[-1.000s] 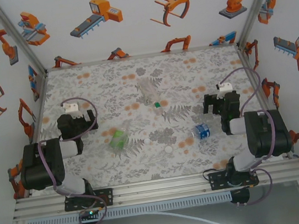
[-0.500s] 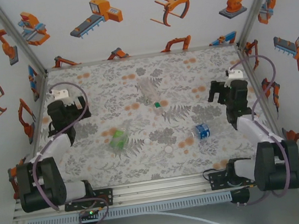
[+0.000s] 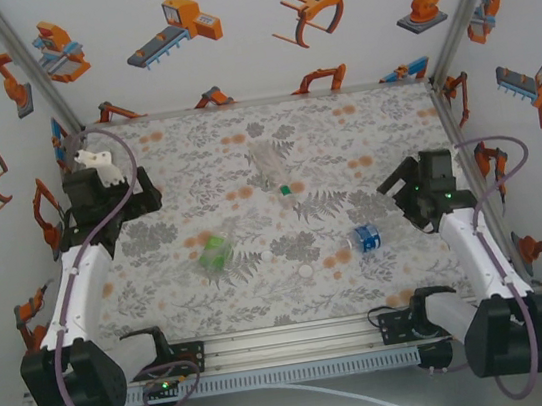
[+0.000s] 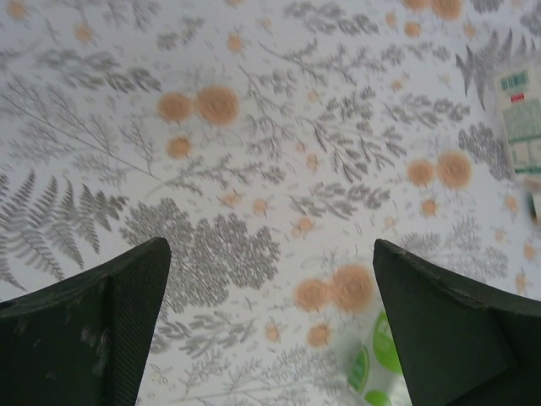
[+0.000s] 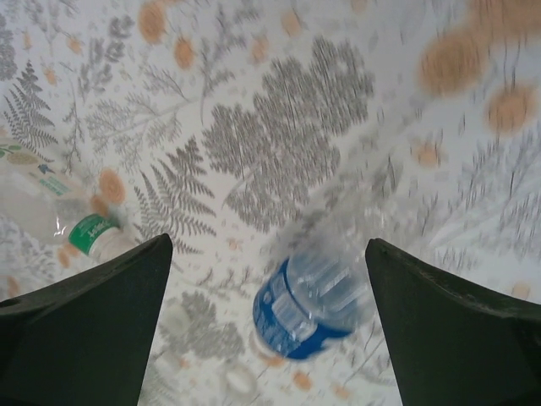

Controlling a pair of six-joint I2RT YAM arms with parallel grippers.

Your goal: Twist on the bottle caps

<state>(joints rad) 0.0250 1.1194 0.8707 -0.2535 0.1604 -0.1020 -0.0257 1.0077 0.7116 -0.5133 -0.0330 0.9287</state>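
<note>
Lying at mid-table is the colourless bottle (image 3: 267,162), and the green cap (image 3: 287,191) sits at its near end. The green-tinted bottle (image 3: 215,251) lies left of centre. The blue-label bottle (image 3: 364,238) lies right of centre, with a white cap (image 3: 306,271) on the cloth to its left. My left gripper (image 3: 142,197) hovers open at the back left, empty (image 4: 270,247), with the green-tinted bottle (image 4: 372,372) beyond its right finger. My right gripper (image 3: 396,189) is open, and the blue-label bottle (image 5: 311,306) lies below it, between the fingers (image 5: 269,245) and apart from them. Two blurred pale caps (image 5: 173,317) (image 5: 237,381) lie near that bottle.
A floral-print cloth (image 3: 343,142) covers the table, and white walls with robot stickers (image 3: 175,25) close it in on three sides. An aluminium rail (image 3: 291,344) runs along the near edge, carrying both arm bases.
Both arms have unfolded and reached out. The left gripper moved toward the back left, and the right gripper swung to face the blue-label bottle. The bottles and caps lie where they were.
</note>
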